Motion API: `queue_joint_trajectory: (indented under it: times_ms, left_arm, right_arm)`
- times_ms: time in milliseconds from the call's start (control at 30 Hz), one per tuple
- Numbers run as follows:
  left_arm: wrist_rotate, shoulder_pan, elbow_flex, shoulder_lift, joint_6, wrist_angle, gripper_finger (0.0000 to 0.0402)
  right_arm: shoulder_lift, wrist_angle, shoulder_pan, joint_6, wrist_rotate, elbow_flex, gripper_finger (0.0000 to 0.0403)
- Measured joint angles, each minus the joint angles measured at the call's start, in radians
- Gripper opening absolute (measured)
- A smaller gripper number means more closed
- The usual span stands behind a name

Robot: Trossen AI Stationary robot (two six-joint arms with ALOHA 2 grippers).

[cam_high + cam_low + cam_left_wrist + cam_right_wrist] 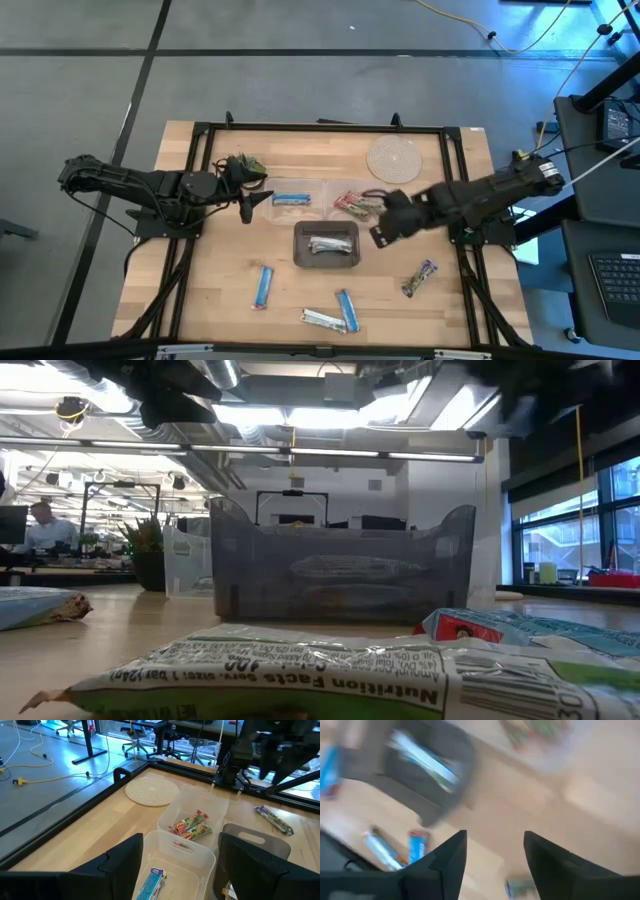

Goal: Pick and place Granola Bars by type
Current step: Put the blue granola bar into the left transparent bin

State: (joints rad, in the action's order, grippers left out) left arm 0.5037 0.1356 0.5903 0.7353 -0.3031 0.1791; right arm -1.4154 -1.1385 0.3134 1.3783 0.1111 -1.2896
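Loose Granola Bars lie on the near half of the table: two blue ones (pixel 263 287) (pixel 347 310), a silver one (pixel 322 319) and a multicoloured one (pixel 420 278). A dark grey bin (pixel 326 246) holds silver bars. One clear bin (pixel 176 865) holds a blue bar (pixel 151 884), and another clear bin (pixel 197 810) holds multicoloured bars (pixel 190 826). My left gripper (pixel 181 840) hangs open above the left clear bin. My right gripper (pixel 495 836) (pixel 380 234) is open and empty, pointing steeply down to the right of the dark bin.
A round woven coaster (pixel 393 157) lies at the far right and a small potted plant (pixel 243 165) at the far left. A black frame (pixel 205 135) runs around the table. In the low view a silver bar (pixel 300 675) fills the foreground before the dark bin (pixel 340 575).
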Motion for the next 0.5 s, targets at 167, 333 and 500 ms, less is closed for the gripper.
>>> queue_joint_trajectory:
  times_ms: [167, 333, 500]
  left_arm:
    - [0.0, 0.0, 0.0, 0.0, 0.001, 0.0, 0.0251]
    - [0.0, 0.0, 0.0, 0.0, 0.002, 0.001, 0.0251]
    - [0.0, 0.0, 0.0, 0.0, 0.002, 0.001, 0.0251]
  right_arm:
    - [-0.007, -0.135, 0.145, 0.393, -0.019, 0.0, 0.0199]
    - [-0.044, -0.205, 0.267, 0.718, -0.057, 0.0, 0.0199]
    - [-0.093, -0.2, 0.347, 0.843, -0.09, 0.0, 0.0199]
